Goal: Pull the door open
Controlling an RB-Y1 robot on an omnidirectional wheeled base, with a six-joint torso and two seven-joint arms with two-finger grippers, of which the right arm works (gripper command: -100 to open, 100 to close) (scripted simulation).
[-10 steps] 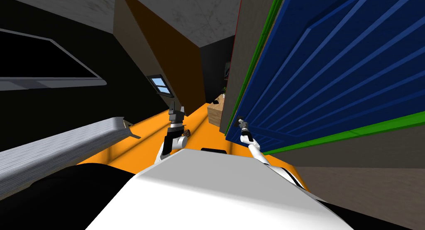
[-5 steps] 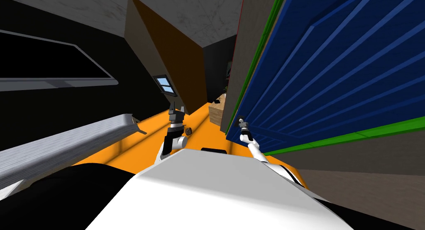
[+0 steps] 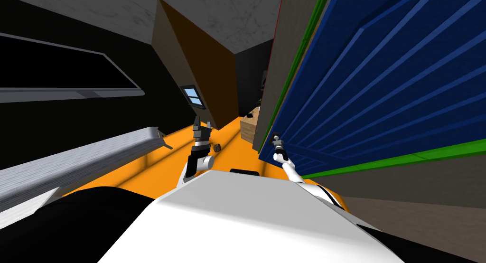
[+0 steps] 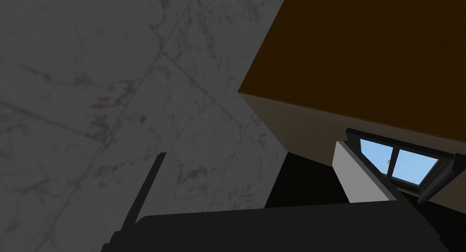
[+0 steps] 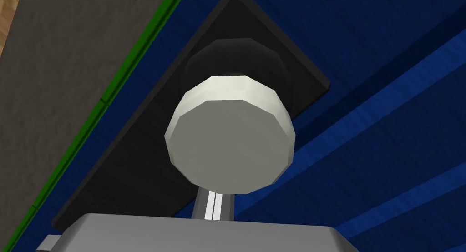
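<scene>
Blue door (image 3: pixel 379 84) fills the head view's right side. The right gripper (image 3: pixel 275 140) is at its white knob (image 5: pixel 230 133), fingers (image 5: pixel 214 206) squeezed together, not around it. The left gripper (image 3: pixel 201 123), in the middle, is wide open and empty.

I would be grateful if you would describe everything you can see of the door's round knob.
The knob is a pale grey-white faceted disc with a flat face, on a dark round neck set in a black plate on the blue door. The right gripper sits close by it, fingers shut together and passing behind its rim; contact cannot be told.
</scene>
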